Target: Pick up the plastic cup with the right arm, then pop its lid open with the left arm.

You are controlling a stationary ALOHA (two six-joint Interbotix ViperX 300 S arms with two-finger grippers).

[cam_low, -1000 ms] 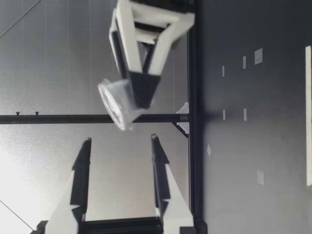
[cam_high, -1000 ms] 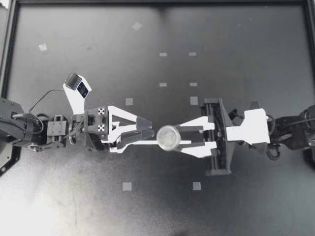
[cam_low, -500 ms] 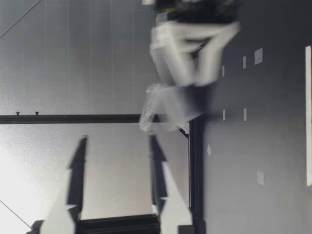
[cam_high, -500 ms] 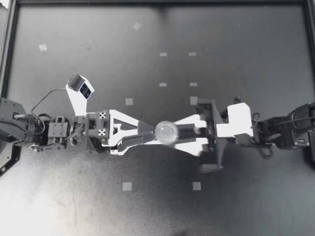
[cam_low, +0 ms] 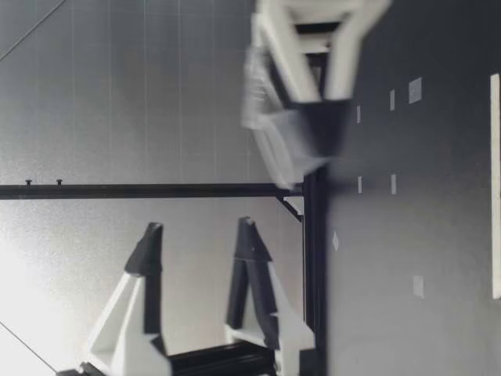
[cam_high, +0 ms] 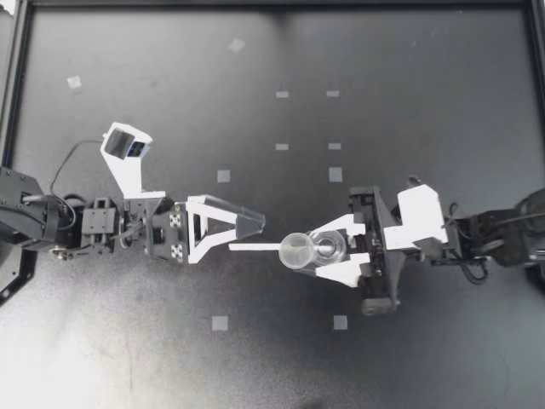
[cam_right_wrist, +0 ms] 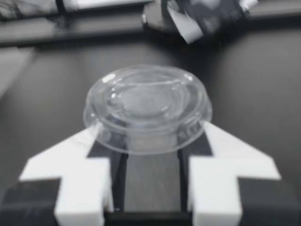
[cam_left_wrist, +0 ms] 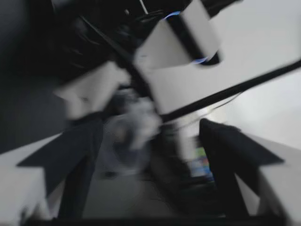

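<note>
Since half a second ago, a gap has opened ahead of the left pincer (cam_high: pixel 255 236), which hovers above the dark counter (cam_high: pixel 383 102) with fingers spread wide and empty. Just beyond its tips, a clear plastic cup (cam_high: pixel 296 252) hangs upright, rim up. The right pincer (cam_high: pixel 318 251) clamps the cup's base from both sides. The cup appears not to have changed pincers.

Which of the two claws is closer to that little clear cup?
The right. My right gripper is shut on the clear cup, one finger on each side. My left gripper stands open by the cup's rim, not gripping it.
</note>
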